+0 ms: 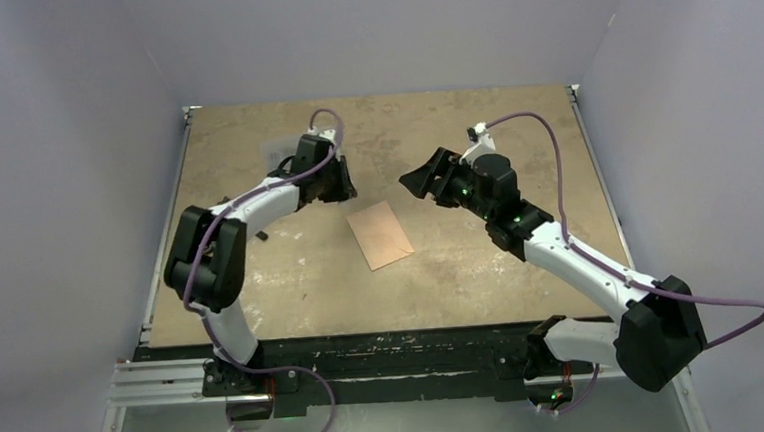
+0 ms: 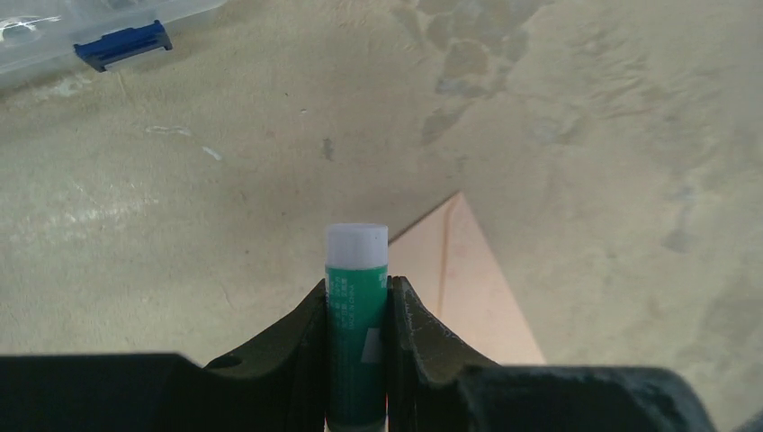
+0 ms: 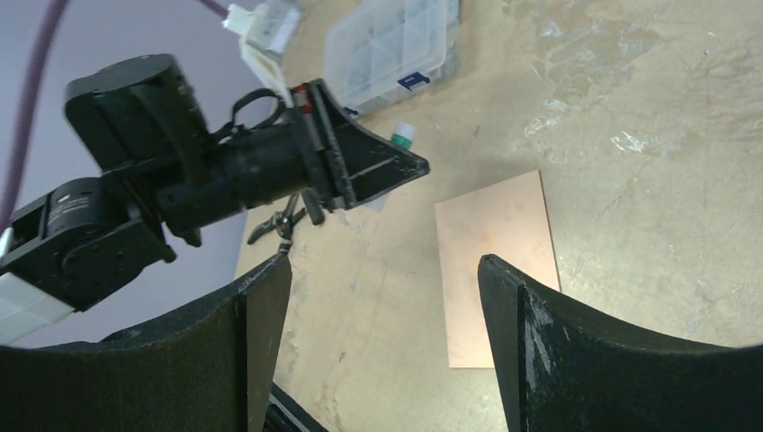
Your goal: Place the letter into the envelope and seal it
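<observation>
A single salmon-pink envelope (image 1: pixel 380 234) lies flat in the middle of the table, with no flap standing up; it also shows in the wrist views (image 3: pixel 499 243) (image 2: pixel 468 288). The letter is not visible as a separate sheet. My left gripper (image 1: pixel 341 183) (image 2: pixel 357 283) hovers just behind the envelope's far left corner, shut on a green glue stick (image 2: pixel 357 342) with a white cap that sticks out past the fingertips (image 3: pixel 404 136). Right of it and above the table, my right gripper (image 1: pixel 418 181) (image 3: pixel 385 263) is open and holds nothing, facing the left gripper.
A clear plastic compartment box (image 3: pixel 391 45) with a blue latch (image 2: pixel 121 43) sits at the far left of the table. A small black tool (image 3: pixel 279 220) lies near the left edge. Walls enclose the table on three sides.
</observation>
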Tool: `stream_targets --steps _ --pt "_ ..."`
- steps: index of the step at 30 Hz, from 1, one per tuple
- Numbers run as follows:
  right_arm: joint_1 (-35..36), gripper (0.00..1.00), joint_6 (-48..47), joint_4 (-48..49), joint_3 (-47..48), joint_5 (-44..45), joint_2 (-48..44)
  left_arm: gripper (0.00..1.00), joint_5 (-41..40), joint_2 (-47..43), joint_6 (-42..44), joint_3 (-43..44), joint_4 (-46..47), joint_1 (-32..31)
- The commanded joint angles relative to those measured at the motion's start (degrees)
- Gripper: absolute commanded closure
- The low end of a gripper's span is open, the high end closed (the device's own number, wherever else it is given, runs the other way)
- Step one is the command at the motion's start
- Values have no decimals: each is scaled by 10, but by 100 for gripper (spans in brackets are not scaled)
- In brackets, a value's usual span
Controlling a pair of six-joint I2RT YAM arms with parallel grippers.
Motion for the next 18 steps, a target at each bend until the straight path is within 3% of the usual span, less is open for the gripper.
stream_targets --steps 1,6,18 --pt "0 22 -18 -1 3 3 4 100 -124 54 110 45 -3 -38" --pt "0 22 -13 9 -9 -10 5 88 -193 110 189 85 -3 -67" --pt "-5 22 -16 10 -16 -26 6 57 -240 183 282 132 -29 -76"
